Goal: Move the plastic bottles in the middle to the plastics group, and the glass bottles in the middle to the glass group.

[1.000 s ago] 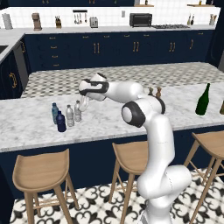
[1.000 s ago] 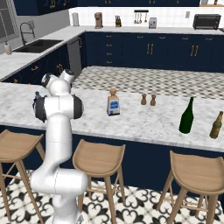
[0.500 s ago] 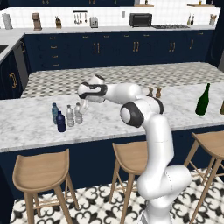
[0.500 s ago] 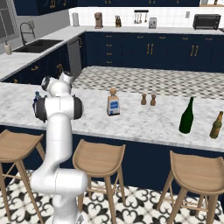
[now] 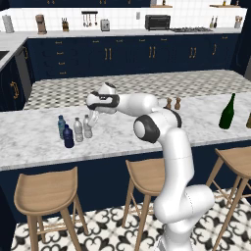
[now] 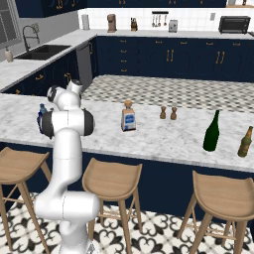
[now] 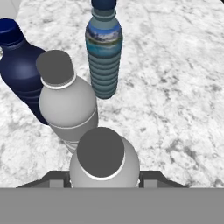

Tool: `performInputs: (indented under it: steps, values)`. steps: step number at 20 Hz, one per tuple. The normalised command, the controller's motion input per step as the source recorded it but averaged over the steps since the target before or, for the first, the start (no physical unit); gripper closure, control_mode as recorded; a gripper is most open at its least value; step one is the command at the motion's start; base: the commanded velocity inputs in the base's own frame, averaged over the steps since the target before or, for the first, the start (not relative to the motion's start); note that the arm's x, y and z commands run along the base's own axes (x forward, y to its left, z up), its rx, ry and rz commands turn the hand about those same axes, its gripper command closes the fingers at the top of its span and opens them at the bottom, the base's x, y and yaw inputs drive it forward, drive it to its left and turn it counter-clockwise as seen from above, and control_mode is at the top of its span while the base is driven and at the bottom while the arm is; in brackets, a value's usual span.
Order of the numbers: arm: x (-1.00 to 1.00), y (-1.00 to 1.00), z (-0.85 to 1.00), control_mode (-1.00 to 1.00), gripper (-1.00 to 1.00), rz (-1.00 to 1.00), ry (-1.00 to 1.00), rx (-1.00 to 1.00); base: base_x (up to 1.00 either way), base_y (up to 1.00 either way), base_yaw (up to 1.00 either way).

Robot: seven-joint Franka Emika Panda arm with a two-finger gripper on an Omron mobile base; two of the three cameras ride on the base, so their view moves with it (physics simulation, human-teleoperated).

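Note:
My gripper (image 7: 104,180) is shut on a clear plastic bottle (image 7: 104,159) with a dark grey cap, fingers (image 7: 54,178) against its sides just under the cap. In the left base view this bottle (image 5: 87,126) stands upright at counter level under the hand (image 5: 93,113). Right beside it stands a second clear plastic bottle (image 7: 65,98) (image 5: 78,130). The plastics group is next to them: a pale-blue bottle (image 7: 104,48) (image 5: 61,126) and a dark navy bottle (image 7: 22,72) (image 5: 68,136). The squat glass bottle (image 6: 128,116) with a cork stands mid-counter. The tall green wine bottle (image 6: 212,131) (image 5: 227,112) stands far right.
Two small brown shakers (image 6: 162,112) stand behind the glass bottle. A brown bottle (image 6: 244,142) stands right of the wine bottle. Wooden stools (image 6: 111,179) line the marble counter's (image 6: 163,144) near edge. The arm hides the left-hand bottles in the right base view.
The hand has sunk slightly with the clear bottle, close beside the other clear bottle. The other bottles have not moved.

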Motion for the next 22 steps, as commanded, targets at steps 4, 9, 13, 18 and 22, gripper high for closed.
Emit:
performInputs:
  steps: [4, 9, 13, 18, 22]
  values:
    - [0.00, 0.00, 0.00, -1.00, 1.00, 0.00, 0.00, 0.05, 0.00, 0.00, 0.00]
    - [0.00, 0.00, 0.00, -1.00, -1.00, 0.00, 0.00, 0.00, 0.00, 0.00, 0.00]
    - [0.00, 0.00, 0.00, -1.00, -1.00, 0.00, 0.00, 0.00, 0.00, 0.00, 0.00]
    - [0.00, 0.00, 0.00, -1.00, -1.00, 0.00, 0.00, 0.00, 0.00, 0.00, 0.00]
    - [0.00, 0.00, 0.00, -1.00, -1.00, 0.00, 0.00, 0.00, 0.00, 0.00, 0.00]
